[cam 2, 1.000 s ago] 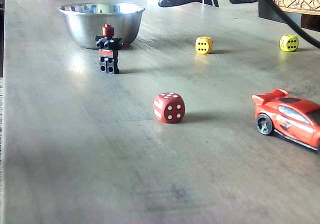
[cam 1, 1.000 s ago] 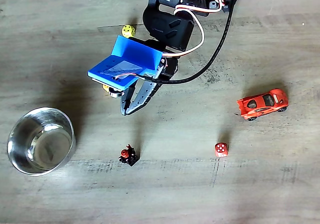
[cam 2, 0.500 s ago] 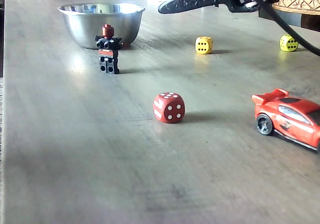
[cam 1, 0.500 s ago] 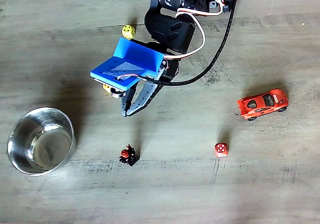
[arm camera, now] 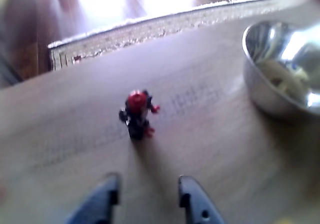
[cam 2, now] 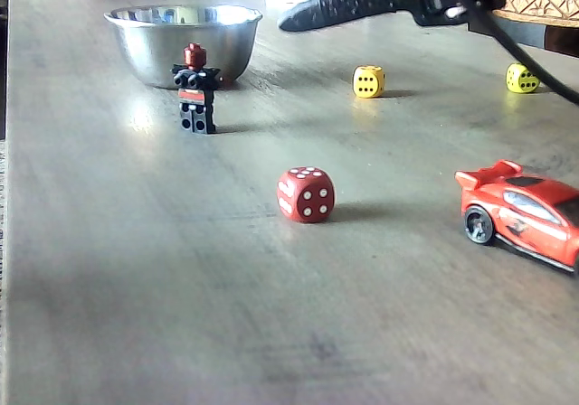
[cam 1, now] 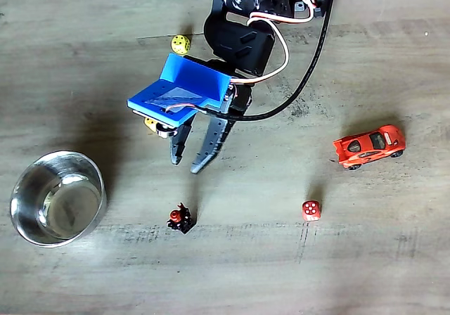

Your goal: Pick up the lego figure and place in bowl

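Lego figure (arm camera: 137, 115), tiny black w/ red head, upright, dead ahead of black two-finger gripper (arm camera: 147, 194); jaws spread, empty, approx. centred on it.

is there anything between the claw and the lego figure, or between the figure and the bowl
Nothing visible. The open claw hangs above bare table just short of the lego figure, which stands upright and alone. The table between the figure and the bowl is also bare. The red die, toy car and yellow dice lie off to the sides.
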